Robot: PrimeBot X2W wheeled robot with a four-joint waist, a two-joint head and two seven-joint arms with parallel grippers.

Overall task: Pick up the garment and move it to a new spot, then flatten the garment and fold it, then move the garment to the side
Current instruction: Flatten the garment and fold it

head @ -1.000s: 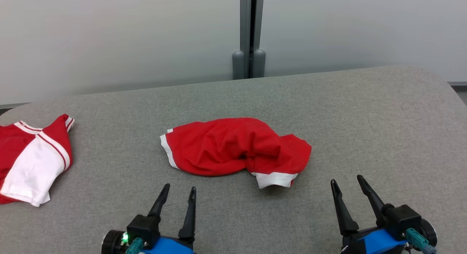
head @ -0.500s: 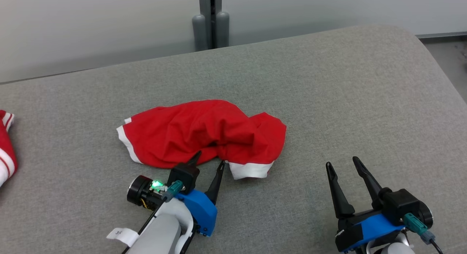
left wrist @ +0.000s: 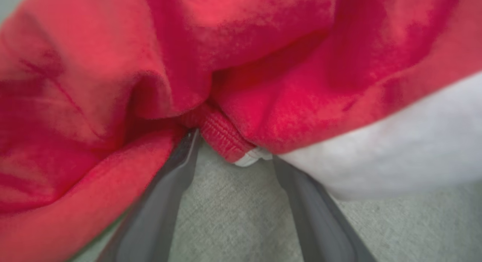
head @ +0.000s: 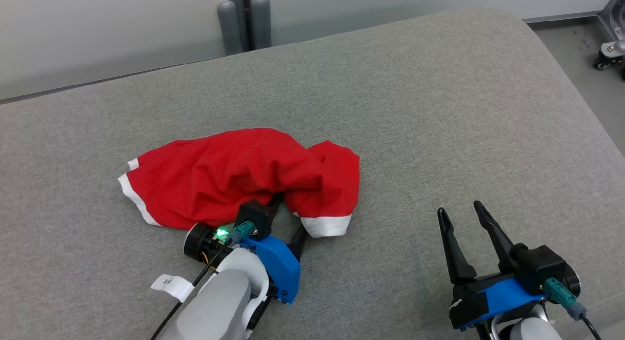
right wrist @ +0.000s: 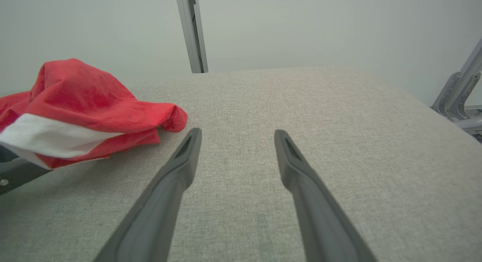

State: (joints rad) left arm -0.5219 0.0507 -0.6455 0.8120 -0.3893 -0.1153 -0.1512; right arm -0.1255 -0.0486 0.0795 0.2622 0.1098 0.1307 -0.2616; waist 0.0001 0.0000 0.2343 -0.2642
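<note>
Jaws apart on both sides, we have the left jaws astride a ribbed fold [left wrist: 222,136] at the near edge of the garment [head: 234,176], crumpled on the desk [head: 439,110]; soft and light, we'd pinch it there.

One red garment [head: 234,176] with white trim lies on one grey desk [head: 439,110]. There are two grippers: the left gripper [left wrist: 235,145] at the garment's near edge and the right gripper [head: 460,207] well to the garment's right. Each has two dark fingers [right wrist: 301,186], four in all. Two round grey posts [head: 229,25] stand side by side beyond the garment. One caster wheel [head: 599,62] sits far to its right, off the desk. One white tag [head: 172,286] shows in front of the garment.
</note>
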